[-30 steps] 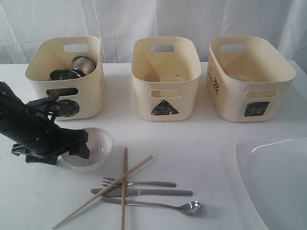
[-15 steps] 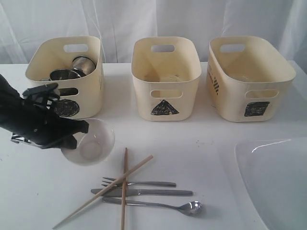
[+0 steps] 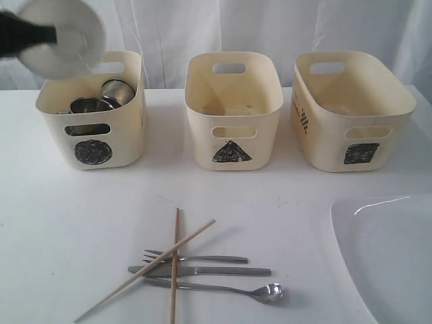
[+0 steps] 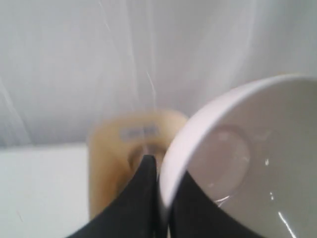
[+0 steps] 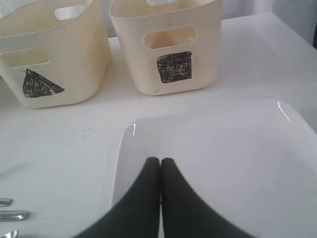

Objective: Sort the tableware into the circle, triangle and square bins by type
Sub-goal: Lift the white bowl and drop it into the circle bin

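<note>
My left gripper (image 3: 48, 32) is shut on the rim of the small white bowl (image 3: 64, 37) and holds it tilted, high above the circle bin (image 3: 121, 138). That bin contains a steel bowl (image 3: 86, 104) and a steel cup (image 3: 116, 91). Seen from the left wrist, the fingers (image 4: 148, 183) pinch the bowl's edge (image 4: 247, 148). Two crossed chopsticks (image 3: 175, 260), a fork (image 3: 202, 258), a knife (image 3: 216, 271) and a spoon (image 3: 260, 291) lie at the table's front. My right gripper (image 5: 160, 161) is shut and empty over the large white plate (image 5: 223, 158).
The triangle bin (image 3: 202, 128) stands in the middle and the square bin (image 3: 324, 135) at the right, both against the white curtain. The plate (image 3: 391, 256) fills the front right corner. The right arm does not show in the exterior view.
The left gripper has lifted the white bowl from the table, up and back to high over the circle bin. The cutlery, plate and bins have not moved.
</note>
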Available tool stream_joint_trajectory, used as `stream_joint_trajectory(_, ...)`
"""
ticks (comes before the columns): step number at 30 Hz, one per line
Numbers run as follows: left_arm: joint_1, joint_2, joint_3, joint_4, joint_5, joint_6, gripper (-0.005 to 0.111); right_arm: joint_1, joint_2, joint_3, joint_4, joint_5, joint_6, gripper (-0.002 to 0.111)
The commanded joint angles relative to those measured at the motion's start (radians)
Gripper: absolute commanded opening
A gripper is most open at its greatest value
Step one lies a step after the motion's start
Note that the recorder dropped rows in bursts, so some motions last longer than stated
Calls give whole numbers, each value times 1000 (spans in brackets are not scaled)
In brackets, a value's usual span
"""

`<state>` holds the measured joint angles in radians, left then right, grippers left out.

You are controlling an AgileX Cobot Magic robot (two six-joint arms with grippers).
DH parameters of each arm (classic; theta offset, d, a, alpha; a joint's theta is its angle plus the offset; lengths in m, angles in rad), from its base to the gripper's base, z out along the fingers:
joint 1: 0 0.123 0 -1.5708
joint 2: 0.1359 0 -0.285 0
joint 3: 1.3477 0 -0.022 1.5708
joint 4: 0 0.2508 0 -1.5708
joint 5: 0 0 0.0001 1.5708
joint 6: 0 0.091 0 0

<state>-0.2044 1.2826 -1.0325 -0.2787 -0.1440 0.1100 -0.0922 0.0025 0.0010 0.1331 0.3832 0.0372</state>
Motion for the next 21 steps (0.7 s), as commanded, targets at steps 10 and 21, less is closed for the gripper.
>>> stream_joint_trajectory(10,33,503,-320,36,-376,147,0,2,-2,-1,-2,-13,-8,0)
stream_joint_trajectory(21,22,672,-475,229,-314,163,0,2,-2,-1,-2,-13,-8,0)
